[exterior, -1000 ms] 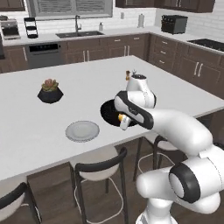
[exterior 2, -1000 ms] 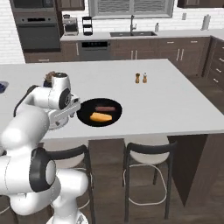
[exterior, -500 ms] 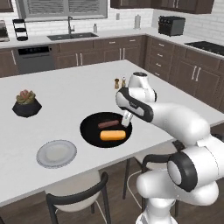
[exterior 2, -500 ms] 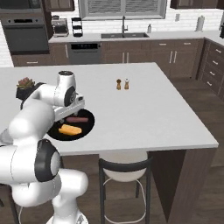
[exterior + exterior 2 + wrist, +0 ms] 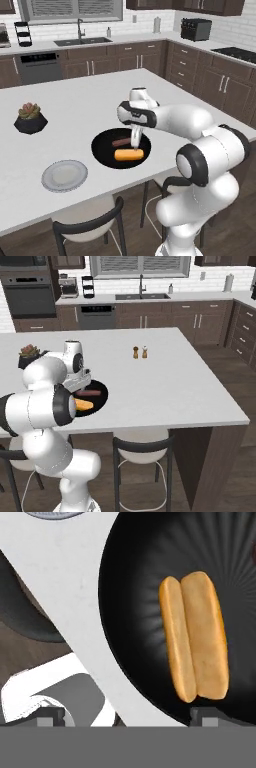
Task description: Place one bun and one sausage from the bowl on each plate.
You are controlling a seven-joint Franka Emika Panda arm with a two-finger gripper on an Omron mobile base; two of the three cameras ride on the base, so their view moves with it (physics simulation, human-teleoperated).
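While the base has been driven along the island over the past second, so that the whole scene has shifted in both base views, the black bowl (image 5: pixel 121 148) has been brought squarely in front of the arm. The gripper (image 5: pixel 135 142) is now held low over the bowl, just above the bun (image 5: pixel 129 154), with the sausage (image 5: pixel 121 142) lying beside it, nearer the far rim. In the hand view the bun (image 5: pixel 196 637) is seen ahead of the right one of the two fingertips (image 5: pixel 51 716), which are set wide apart and hold nothing. One grey plate (image 5: pixel 64 175) lies on the island counter (image 5: pixel 75 110) near the bowl, and it is bare. Neither food item has yet been lifted, but the task is judged partly done; a descent onto the bun seems the step in hand.
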